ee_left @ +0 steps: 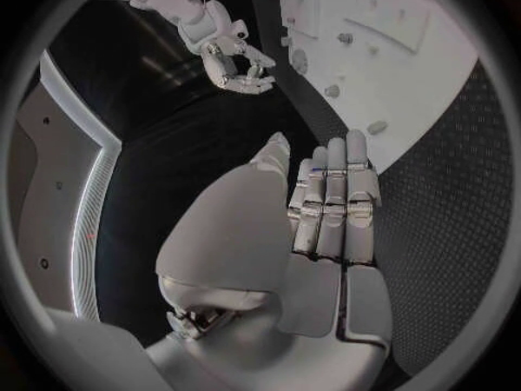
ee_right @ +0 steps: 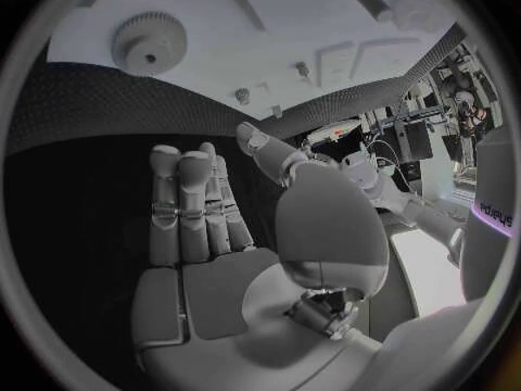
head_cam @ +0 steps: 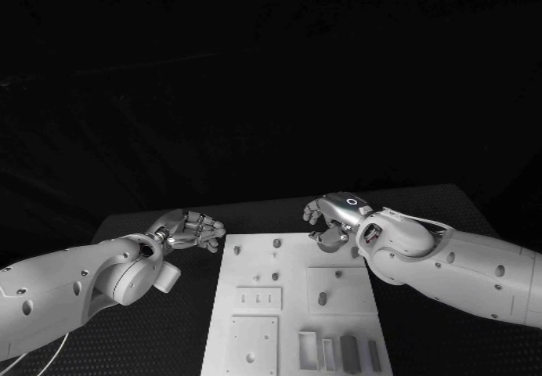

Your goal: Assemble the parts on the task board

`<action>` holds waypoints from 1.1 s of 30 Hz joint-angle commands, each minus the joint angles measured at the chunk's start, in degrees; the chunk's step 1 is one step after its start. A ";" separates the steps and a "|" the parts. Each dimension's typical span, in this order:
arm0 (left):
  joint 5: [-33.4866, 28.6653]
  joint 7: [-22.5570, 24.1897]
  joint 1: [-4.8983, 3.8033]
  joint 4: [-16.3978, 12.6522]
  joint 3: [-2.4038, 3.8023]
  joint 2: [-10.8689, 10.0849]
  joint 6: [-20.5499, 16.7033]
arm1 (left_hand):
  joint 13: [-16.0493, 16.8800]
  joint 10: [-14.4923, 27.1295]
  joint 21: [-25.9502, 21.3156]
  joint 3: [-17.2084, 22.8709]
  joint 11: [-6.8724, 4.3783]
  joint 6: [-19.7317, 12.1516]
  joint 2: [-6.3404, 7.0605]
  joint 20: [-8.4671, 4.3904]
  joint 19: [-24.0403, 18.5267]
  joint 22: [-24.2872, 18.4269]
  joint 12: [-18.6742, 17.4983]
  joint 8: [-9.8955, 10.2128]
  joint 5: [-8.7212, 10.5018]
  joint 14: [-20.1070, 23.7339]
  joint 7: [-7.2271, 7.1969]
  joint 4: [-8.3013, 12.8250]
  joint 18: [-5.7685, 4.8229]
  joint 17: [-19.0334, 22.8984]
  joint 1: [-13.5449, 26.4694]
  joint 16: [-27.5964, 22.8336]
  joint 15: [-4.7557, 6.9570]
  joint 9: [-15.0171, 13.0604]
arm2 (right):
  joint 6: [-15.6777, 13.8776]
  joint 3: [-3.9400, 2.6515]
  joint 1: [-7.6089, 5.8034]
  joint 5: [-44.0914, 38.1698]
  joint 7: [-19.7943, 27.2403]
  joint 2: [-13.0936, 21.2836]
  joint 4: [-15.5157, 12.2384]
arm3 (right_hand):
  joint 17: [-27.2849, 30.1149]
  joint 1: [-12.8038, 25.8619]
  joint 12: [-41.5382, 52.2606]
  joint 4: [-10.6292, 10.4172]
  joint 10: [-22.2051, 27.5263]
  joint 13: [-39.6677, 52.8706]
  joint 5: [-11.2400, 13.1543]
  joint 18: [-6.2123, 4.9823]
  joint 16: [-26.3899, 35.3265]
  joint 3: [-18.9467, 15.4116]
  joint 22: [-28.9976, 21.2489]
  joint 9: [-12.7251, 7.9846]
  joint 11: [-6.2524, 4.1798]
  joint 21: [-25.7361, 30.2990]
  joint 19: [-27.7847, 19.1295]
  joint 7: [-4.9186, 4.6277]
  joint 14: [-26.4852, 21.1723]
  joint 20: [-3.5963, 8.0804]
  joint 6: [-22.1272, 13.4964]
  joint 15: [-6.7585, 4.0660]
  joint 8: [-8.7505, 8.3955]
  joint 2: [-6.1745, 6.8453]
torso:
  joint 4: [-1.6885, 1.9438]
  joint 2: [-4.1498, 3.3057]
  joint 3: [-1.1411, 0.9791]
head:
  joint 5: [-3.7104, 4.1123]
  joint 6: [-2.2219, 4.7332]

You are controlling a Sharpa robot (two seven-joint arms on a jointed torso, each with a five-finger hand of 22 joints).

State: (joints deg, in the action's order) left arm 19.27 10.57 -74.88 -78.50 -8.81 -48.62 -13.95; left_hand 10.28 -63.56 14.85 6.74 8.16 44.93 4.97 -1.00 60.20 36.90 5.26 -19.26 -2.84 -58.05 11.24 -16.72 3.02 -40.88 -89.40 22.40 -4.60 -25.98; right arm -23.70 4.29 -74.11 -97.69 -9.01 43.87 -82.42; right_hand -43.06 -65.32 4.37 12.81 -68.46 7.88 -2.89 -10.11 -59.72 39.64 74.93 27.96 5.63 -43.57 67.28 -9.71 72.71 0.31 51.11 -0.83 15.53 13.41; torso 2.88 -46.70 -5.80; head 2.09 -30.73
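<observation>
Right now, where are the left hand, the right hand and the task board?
left hand [head_cam: 194, 230], head view, on the curled fingers.
right hand [head_cam: 331, 222], head view, on the back of the hand.
task board [head_cam: 254, 270], head view, on a bare patch of the white plate.

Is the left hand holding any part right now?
No, the left hand shows a bare palm with straight fingers, beside the task board.

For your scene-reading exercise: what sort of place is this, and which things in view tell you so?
Probably a robotics lab test bench. A white task board with holes and slots lies on a black table, and equipment racks stand beyond it. Both the left hand and the right hand hold nothing.
</observation>
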 commanded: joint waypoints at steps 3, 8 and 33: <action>-0.17 1.26 0.12 1.04 0.02 0.53 0.60 | 0.08 -0.26 -0.26 0.38 0.13 0.13 -0.24 -0.11 -0.39 0.06 -0.27 0.24 -0.10 -0.56 0.19 0.11 1.04 -0.09 0.43 -0.41 0.00 -0.05 | 6.33 0.01 -0.02 0.23 0.05 2.28 -0.45 | 0.25 0.78 -0.60 -1.12 1.51 -0.50 0.10 -4.89 0.53 0.24 0.36 -0.21 0.61 0.71 -1.32 2.27 -1.11 -0.46 -0.39 0.54 0.29 0.83 | -0.78 0.85 -0.27 | -0.05 -0.14; -0.17 1.20 0.22 1.45 0.01 0.74 0.68 | 0.08 -0.24 -0.27 0.36 0.14 0.11 -0.23 -0.11 -0.40 0.07 -0.30 0.25 -0.10 -0.56 0.19 0.10 1.04 -0.11 0.45 -0.44 0.00 -0.04 | 7.49 0.02 -0.02 -1.06 0.16 2.38 1.67 | 0.28 1.53 -0.41 -1.74 1.42 -0.54 0.11 -4.89 0.38 -0.26 0.44 -0.51 0.65 0.77 -1.46 2.61 -1.20 -0.65 -1.95 0.59 -0.34 2.24 | -0.95 1.08 -0.48 | -0.06 -0.11; -0.17 1.07 0.41 1.67 0.01 1.27 0.94 | 0.09 -0.10 -0.32 0.32 0.21 0.10 -0.24 -0.09 -0.46 0.12 -0.51 0.28 -0.10 -0.53 0.20 0.09 1.02 -0.25 0.53 -0.61 -0.03 -0.06 | 11.22 0.62 1.07 -2.98 2.21 -2.79 11.66 | 0.78 1.47 2.63 -2.52 -0.44 5.71 0.11 -4.89 0.09 -1.56 0.80 -0.31 -0.83 0.90 -2.10 2.76 -1.45 -0.72 -2.67 -0.78 0.58 3.09 | -0.82 0.91 -0.29 | -0.28 -0.72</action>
State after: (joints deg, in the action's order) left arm 19.27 10.89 -74.49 -76.75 -8.82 -47.49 -13.85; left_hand 10.31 -63.58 14.85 6.72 8.18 44.93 4.97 -1.00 60.20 36.94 5.05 -19.26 -2.84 -58.05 11.24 -16.71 3.37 -41.07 -89.40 22.17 -4.60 -25.98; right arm -14.63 4.90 -73.11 -100.27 -7.73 41.15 -71.04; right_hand -42.37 -63.59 7.15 10.35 -69.19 13.54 -2.88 -12.04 -59.43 38.11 74.92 27.61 4.90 -43.02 65.68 -6.89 71.38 -0.50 48.63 -1.94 15.92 16.37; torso 2.07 -45.78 -6.07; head 1.86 -31.33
